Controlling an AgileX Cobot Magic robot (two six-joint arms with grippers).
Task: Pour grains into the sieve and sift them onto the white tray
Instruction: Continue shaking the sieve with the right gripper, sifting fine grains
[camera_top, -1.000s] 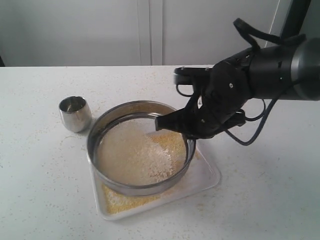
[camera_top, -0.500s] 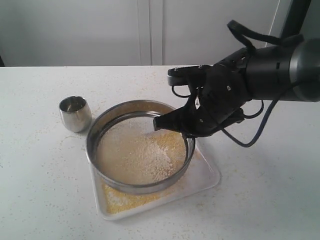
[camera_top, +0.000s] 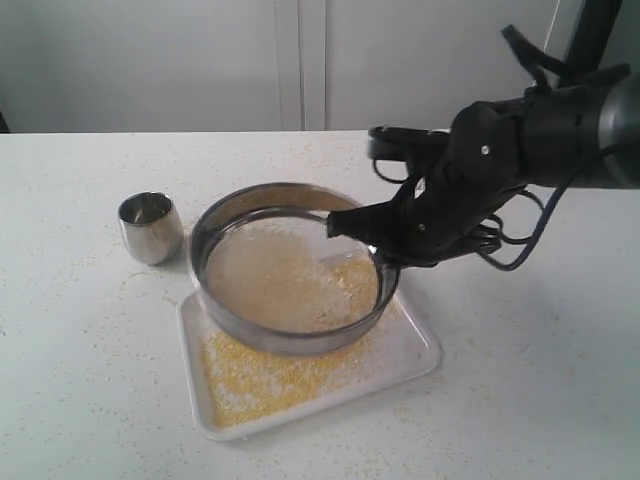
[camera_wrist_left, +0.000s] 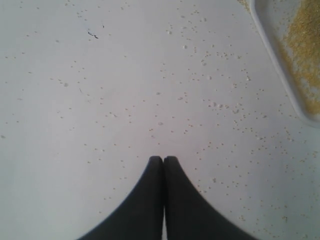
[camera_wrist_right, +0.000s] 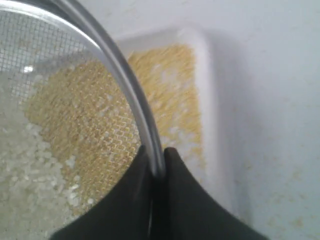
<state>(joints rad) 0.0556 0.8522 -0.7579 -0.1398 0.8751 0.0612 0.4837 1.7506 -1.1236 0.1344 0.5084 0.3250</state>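
Right hand (camera_wrist_right: 156, 156) pinches the rim of the wide round steel mesh sieve (camera_top: 300, 338); shake it gently, level, centred over the flat white plastic tray (camera_top: 412, 352), so the pale and yellow grains (camera_top: 275, 285) don't spill.

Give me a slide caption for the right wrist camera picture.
Right gripper pinches the sieve rim over the white tray, yellow grains sifted below.

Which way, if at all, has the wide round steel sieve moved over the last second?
Yes. The sieve shifted right and farther back, away from the small steel cup, uncovering more of the white rectangular tray's near end.
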